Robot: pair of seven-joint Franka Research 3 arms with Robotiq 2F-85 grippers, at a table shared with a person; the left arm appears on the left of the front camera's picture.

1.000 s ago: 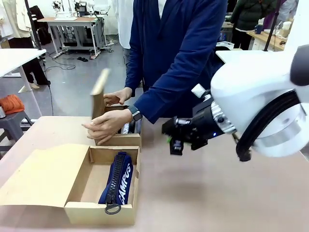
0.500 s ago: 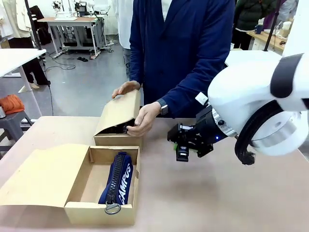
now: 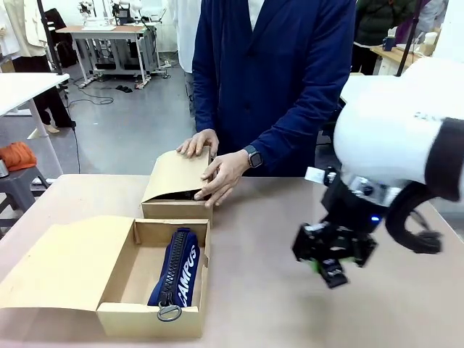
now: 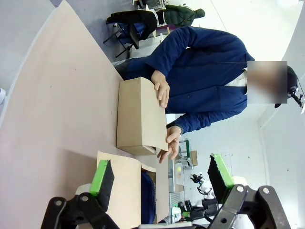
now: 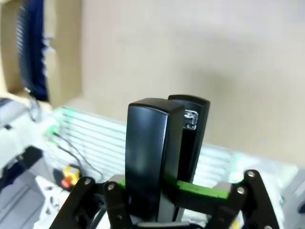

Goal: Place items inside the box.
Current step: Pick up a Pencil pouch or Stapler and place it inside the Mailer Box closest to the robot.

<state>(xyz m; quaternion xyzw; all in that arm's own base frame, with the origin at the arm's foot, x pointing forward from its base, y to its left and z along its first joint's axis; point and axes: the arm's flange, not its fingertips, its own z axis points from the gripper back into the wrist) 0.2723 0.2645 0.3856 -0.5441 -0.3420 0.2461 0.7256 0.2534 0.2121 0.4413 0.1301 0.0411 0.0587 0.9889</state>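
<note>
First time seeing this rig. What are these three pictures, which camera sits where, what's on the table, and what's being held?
It is a robot with two white arms, each ending in a two-finger gripper, sharing a table with a person. The front view looks across the table from the robot's side. The other two pictures come from a camera on each wrist, looking along that gripper's fingers. On the table sits an open cardboard box with a navy pouch lying inside. Behind it is a second box, whose lid the person's hands are pressing down. The right gripper is clamped on a black stapler, in the air over the table. The left gripper is open and holds nothing.
</note>
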